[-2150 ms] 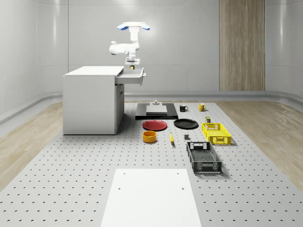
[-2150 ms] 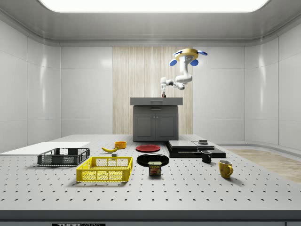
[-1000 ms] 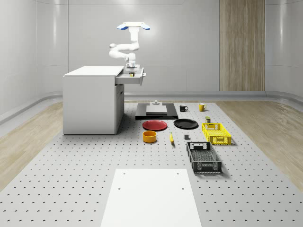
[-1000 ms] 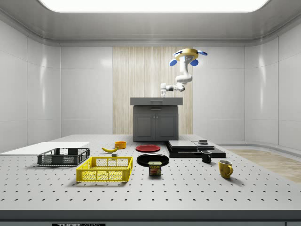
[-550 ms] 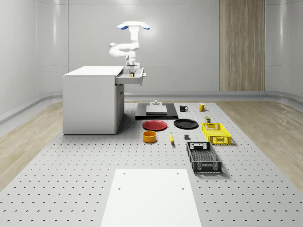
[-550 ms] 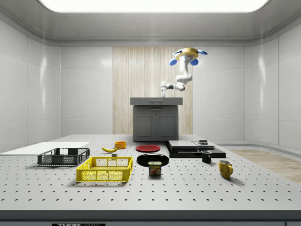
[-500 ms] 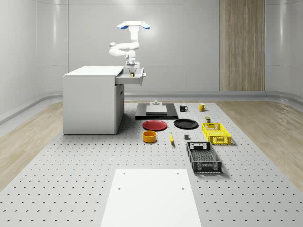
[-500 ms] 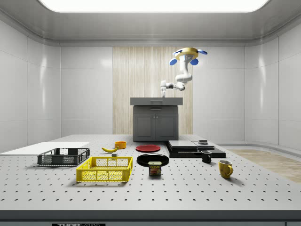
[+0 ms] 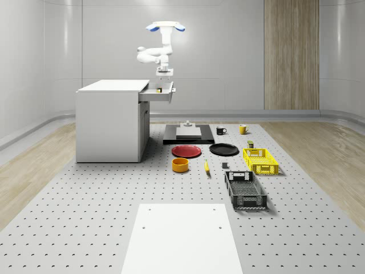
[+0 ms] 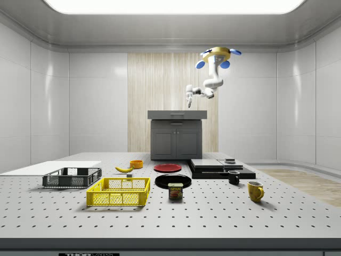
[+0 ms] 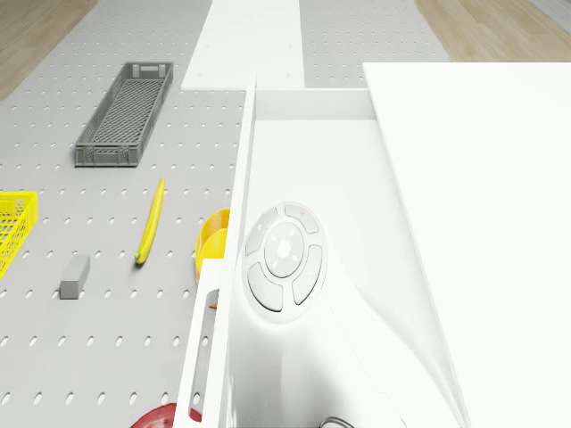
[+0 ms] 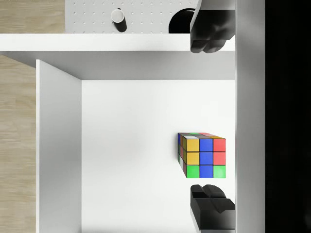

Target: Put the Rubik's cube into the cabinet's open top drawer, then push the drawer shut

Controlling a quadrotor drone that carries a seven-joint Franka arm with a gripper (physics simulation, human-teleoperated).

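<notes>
rubik's cube [image 12: 202, 154] resting on the white floor of the open top drawer [image 12: 131, 160], near one side wall, touching neither finger. gripper [image 12: 211, 114] spread wide and holding nothing, raised above the drawer [image 9: 159, 91] with the cube below the gap. drone [image 9: 165, 26] hovering high over the cabinet [image 9: 111, 120] on the drawer side.

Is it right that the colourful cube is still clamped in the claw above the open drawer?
Not quite. In the wrist view the Rubik's cube lies on the floor of the open drawer, and the gripper above it is open, its fingers clear of the cube.
</notes>
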